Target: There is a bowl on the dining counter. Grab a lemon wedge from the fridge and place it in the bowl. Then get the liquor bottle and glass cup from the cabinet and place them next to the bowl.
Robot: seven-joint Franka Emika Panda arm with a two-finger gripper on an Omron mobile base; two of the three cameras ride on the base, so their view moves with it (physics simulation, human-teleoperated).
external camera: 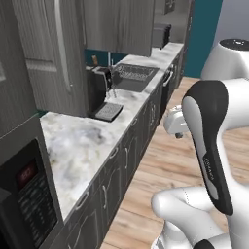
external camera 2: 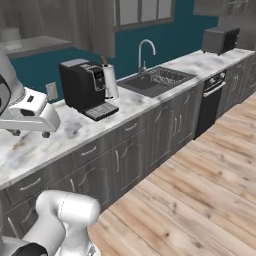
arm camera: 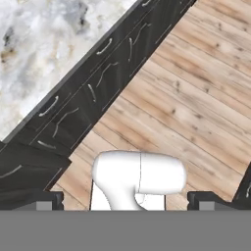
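- The gripper (arm camera: 125,203) hangs over the wood-plank floor (arm camera: 196,88) with its fingers (arm camera: 44,201) spread wide at the bottom corners of the hand view, nothing between them.
- In the hand view the marble worktop (arm camera: 44,54) fills the 10 o'clock corner, and dark cabinet fronts (arm camera: 98,93) with slim curved handles run diagonally from 8 o'clock to 1 o'clock.
- In the left base view the hand (external camera: 176,122) sits right of centre, at about 3 o'clock, just off the worktop edge and above the floor.
- In the right base view the hand (external camera 2: 30,116) sits at 9 o'clock, in front of the worktop.
- A black coffee machine (external camera 2: 84,87) stands on the worktop at about 11 o'clock in the right base view, with a white roll (external camera 2: 110,80) just beside it toward the sink.
- The sink (external camera 2: 157,80) with its curved faucet (external camera 2: 144,52) lies at about 1 o'clock; a dish rack (external camera 2: 170,76) sits in its far half.
- A dark toaster oven (external camera 2: 219,39) rests on the worktop at 2 o'clock.
- A black microwave face (external camera: 24,194) with a red display occupies 8 o'clock in the left base view.
- A tall grey panel with a long vertical bar handle (external camera: 62,48) stands at 11 o'clock there; whether it is the fridge I cannot tell.
- I cannot tell where the bowl, bottle, cup or dining counter are.
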